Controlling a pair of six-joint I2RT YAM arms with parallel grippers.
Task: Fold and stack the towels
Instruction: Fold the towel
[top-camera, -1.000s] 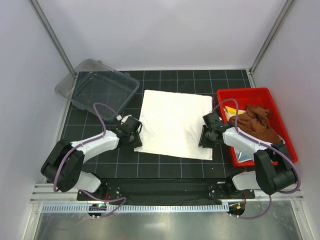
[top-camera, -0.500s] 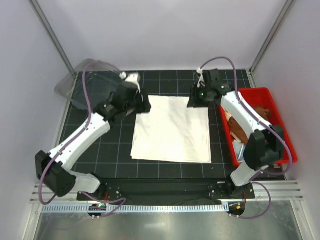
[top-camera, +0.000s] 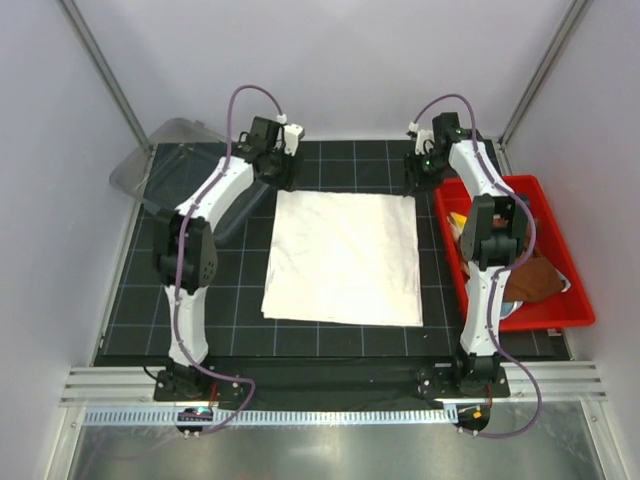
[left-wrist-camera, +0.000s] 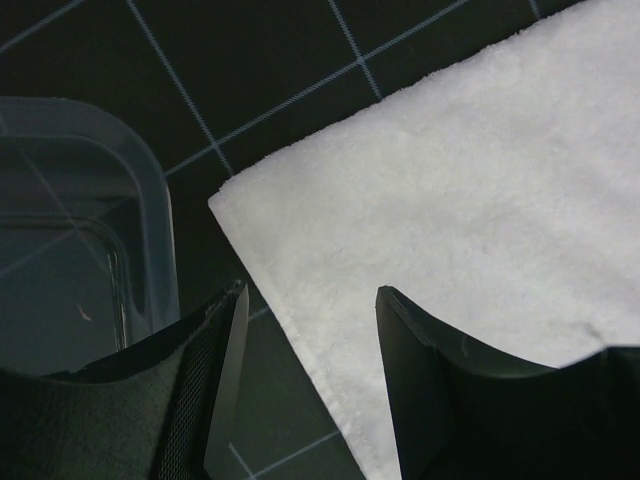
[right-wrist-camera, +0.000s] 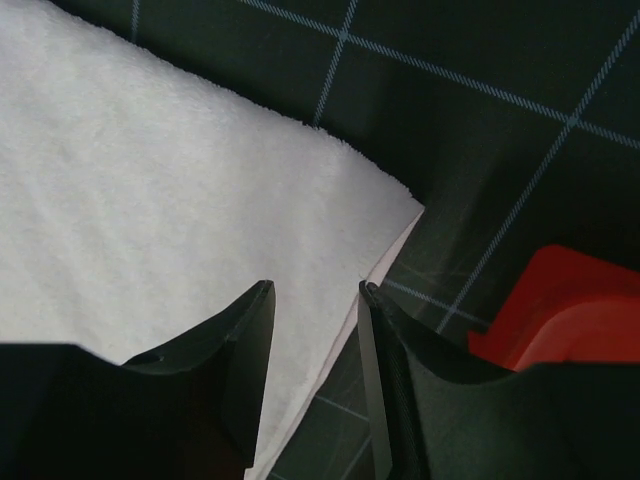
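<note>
Cream-white terry towel (left-wrist-camera: 480, 180): lies flat on the black gridded mat (left-wrist-camera: 260, 60), one corner in view.
Clear plastic container (left-wrist-camera: 150, 200): rounded rim just beside that corner, not touching it.
Left gripper (left-wrist-camera: 312, 295): jaws apart, straddling the towel's edge.

A large cream-white terry towel (top-camera: 345, 258) lies flat on the black gridded tabletop (top-camera: 340, 340), a rough rectangle with faint wrinkles and its near edge a little wider than its far edge. Its far-left corner (left-wrist-camera: 450, 180) sits square on the tabletop. At its far-right corner (right-wrist-camera: 150, 170) a second layer peeks out from underneath. To its right, apart from it, a crumpled rust-brown cloth (top-camera: 540, 276) lies in a red plastic bin (top-camera: 550, 321). A sliver of yellow cloth (top-camera: 457, 220) shows at the bin's far-left end.
</note>
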